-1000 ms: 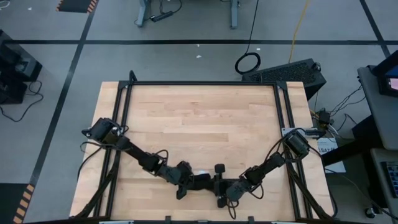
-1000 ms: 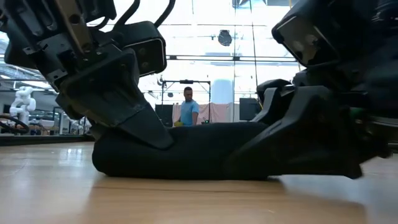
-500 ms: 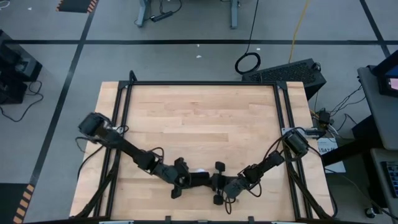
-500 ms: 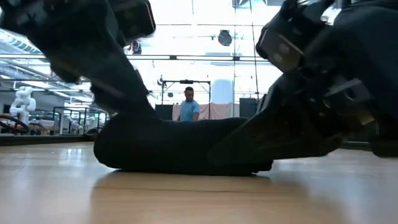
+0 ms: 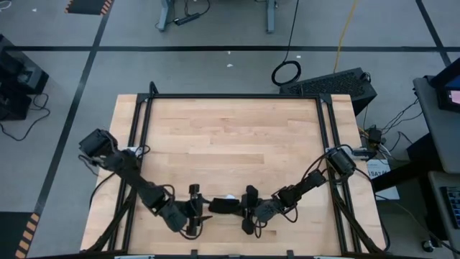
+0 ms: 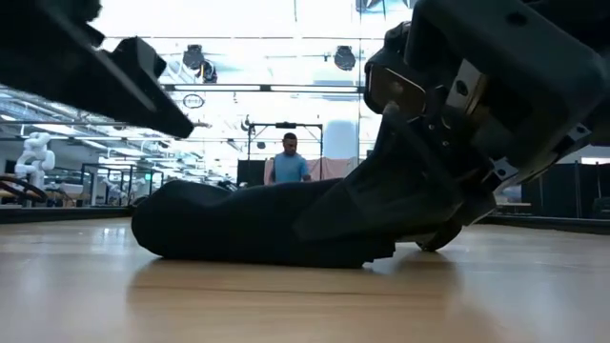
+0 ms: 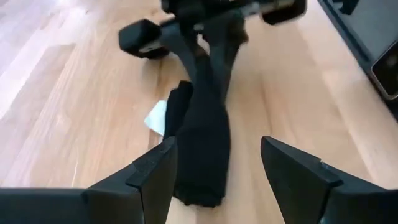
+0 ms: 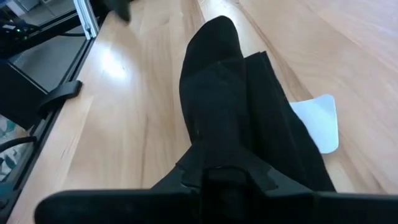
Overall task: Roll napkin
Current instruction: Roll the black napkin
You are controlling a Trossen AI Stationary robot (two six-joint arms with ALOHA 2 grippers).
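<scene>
The napkin point(image 5: 224, 205) lies near the front edge of the counter point(image 5: 230, 137) as a tight black roll, its small white tag point(image 7: 156, 116) sticking out flat on the wood beside it. The left pincer point(image 7: 214, 168) sits just off one end of the roll with its fingers spread wide, touching nothing. The right pincer point(image 5: 248, 210) is at the other end; in the right wrist view its fingers are pinched narrow on the cloth, and in the low view it presses that end down against the counter.

The rolling looks nearly finished. To end it well, the right arm should hold its end steady and low while the loose end is tucked, because soft cloth like this probably springs open once pressure comes off. Any release should be slow and straight up, so the fingers do not drag the outer layer and unwind it.

A person point(image 6: 290, 160) stands far back in the room, well away from the arms.
</scene>
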